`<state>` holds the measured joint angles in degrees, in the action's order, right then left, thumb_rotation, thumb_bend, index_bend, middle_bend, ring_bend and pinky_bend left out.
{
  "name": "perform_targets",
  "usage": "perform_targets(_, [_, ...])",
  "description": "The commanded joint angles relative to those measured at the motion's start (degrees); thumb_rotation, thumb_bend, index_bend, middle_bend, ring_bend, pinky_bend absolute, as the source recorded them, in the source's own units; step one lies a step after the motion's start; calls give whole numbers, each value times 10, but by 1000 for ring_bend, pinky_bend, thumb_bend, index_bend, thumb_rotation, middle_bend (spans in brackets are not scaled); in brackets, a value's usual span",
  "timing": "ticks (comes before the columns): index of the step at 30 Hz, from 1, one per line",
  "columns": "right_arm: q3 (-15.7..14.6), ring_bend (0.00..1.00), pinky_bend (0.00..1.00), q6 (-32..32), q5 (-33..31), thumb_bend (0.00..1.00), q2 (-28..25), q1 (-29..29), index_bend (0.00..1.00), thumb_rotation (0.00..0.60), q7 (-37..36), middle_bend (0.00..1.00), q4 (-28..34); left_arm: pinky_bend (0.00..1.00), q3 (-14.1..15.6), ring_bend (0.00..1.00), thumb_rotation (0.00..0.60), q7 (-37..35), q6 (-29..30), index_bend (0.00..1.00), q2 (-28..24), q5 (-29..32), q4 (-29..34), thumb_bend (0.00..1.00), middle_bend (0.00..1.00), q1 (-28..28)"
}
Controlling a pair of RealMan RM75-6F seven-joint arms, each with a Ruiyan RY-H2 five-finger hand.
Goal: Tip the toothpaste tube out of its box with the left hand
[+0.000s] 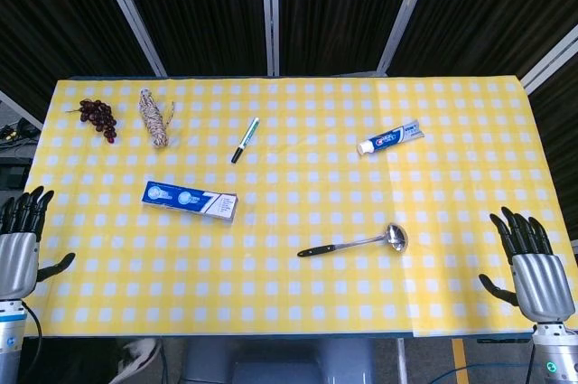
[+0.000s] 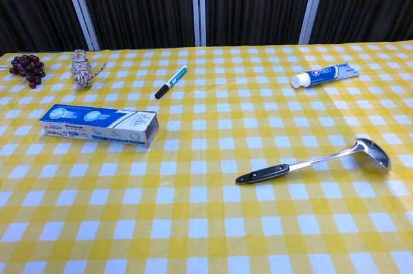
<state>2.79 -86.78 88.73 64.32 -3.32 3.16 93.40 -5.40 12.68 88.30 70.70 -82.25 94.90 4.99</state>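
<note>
Two hands are waiting at the near edge of the table, and neither is touching anything. The left hand is sitting at the near left corner, palm side away, fingers spread and pointing up, holding nothing. The right hand is mirroring it at the near right corner, fingers likewise apart and empty. The chest view is showing neither of them.

On the yellow checked tablecloth the toothpaste box is lying flat on its long side in the left half, well apart from the left hand, with its right end looking open in the chest view. The toothpaste tube is lying out on the cloth over in the right half, cap end pointing left, far from the box; it is showing in the chest view too.

Between them a black-capped marker is resting at a slant. A ladle with a black handle is lying nearer, bowl to the right. At the far left a bunch of dark grapes is sitting beside a coil of twine.
</note>
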Motion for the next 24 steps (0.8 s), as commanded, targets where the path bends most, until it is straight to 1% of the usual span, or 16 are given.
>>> perform_targets(1, [0, 0, 0, 0, 0, 84, 0, 0, 0, 600, 0, 0, 0, 0, 0, 0, 600, 0, 0, 0, 0, 0, 0, 45, 0, 0])
perform_targets(15, [0, 0, 0, 3, -3, 85, 1, -1, 0, 600, 3, 0, 1, 0, -1, 0, 600, -1, -10, 0, 2, 4, -4, 45, 0, 5])
perform_targets(21, [4, 0, 0, 3, -8, 84, -6, -1, 0, 600, -11, 0, 3, 0, -12, 0, 600, 16, -52, 0, 0, 13, -10, 46, 0, 35])
perform_targets(24, [3, 0, 0, 4, -7, 85, -7, -1, 0, 600, -15, 0, 4, 18, -19, 0, 600, 26, -73, 1, -7, 14, -11, 46, 0, 53])
